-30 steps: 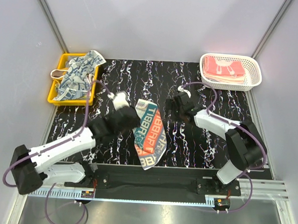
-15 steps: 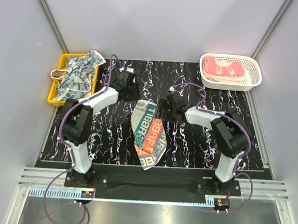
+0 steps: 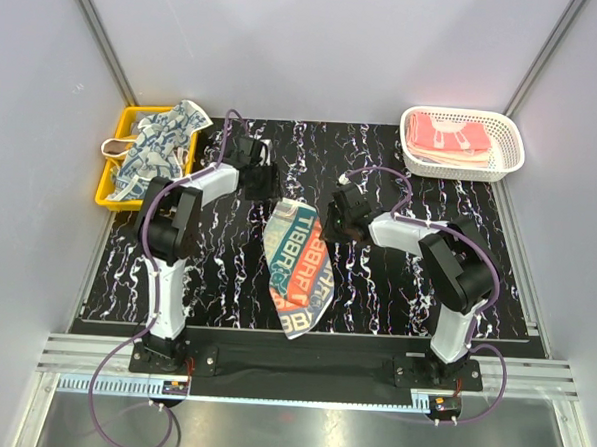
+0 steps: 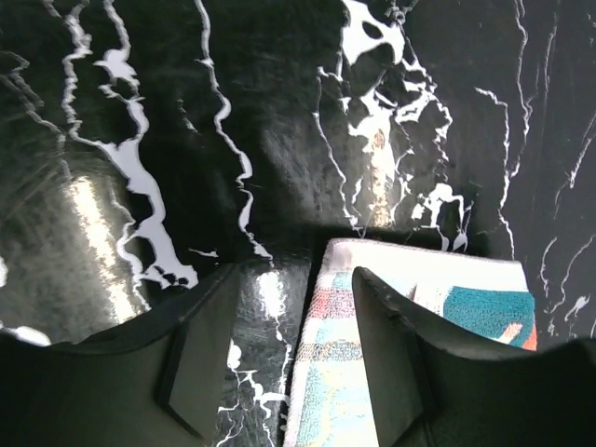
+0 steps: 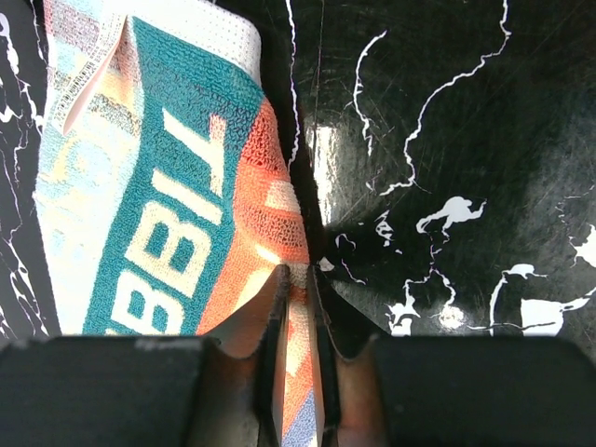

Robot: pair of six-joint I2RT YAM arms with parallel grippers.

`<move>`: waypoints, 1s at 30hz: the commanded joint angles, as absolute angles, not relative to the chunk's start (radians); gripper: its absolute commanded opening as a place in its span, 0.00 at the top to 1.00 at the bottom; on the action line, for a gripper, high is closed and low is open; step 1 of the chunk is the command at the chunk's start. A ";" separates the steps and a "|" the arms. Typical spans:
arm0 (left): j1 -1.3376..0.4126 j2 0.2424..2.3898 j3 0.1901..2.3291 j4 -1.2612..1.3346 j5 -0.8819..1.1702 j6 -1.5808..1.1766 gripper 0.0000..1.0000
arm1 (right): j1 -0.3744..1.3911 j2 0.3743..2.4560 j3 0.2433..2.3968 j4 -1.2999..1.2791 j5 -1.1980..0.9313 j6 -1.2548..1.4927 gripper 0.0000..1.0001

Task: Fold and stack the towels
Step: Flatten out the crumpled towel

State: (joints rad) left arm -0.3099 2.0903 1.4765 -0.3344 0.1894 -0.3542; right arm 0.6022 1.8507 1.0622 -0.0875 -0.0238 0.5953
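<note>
A cream towel with red and teal letter blocks (image 3: 296, 263) lies lengthwise in the middle of the black marbled table. My right gripper (image 3: 332, 221) is at its far right edge, and in the right wrist view that gripper (image 5: 296, 279) is shut on the orange edge of this towel (image 5: 168, 186). At the towel's far left corner my left gripper (image 3: 262, 179) hangs low and open. In the left wrist view its fingers (image 4: 200, 358) straddle the towel's corner edge (image 4: 326, 372) without pinching it. More towels sit in the tray and the basket.
A yellow tray (image 3: 105, 191) at the far left holds crumpled blue-white patterned towels (image 3: 157, 146). A white lattice basket (image 3: 509, 159) at the far right holds folded pink towels (image 3: 445, 139). Grey walls close in the table on three sides.
The left arm has moved farther out and down to the towel's far left corner. The right gripper has slid left and shut on the towel's right edge.
</note>
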 commanded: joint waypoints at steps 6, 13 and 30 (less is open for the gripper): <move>-0.311 2.131 1.471 -0.242 0.394 -0.330 0.41 | 0.612 1.861 1.112 -0.101 -0.008 0.577 0.82; -0.311 2.166 1.488 -0.273 0.368 -0.333 0.46 | 0.612 1.861 1.118 -0.104 -0.008 0.575 0.83; -0.313 2.037 1.462 -0.255 0.396 -0.414 1.00 | 0.612 1.839 1.189 -0.181 0.067 0.525 0.83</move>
State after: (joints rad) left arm -0.3092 2.1254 1.4670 -0.2691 0.3634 -0.3855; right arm 0.6022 1.8603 1.1351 -0.1661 0.0105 0.5587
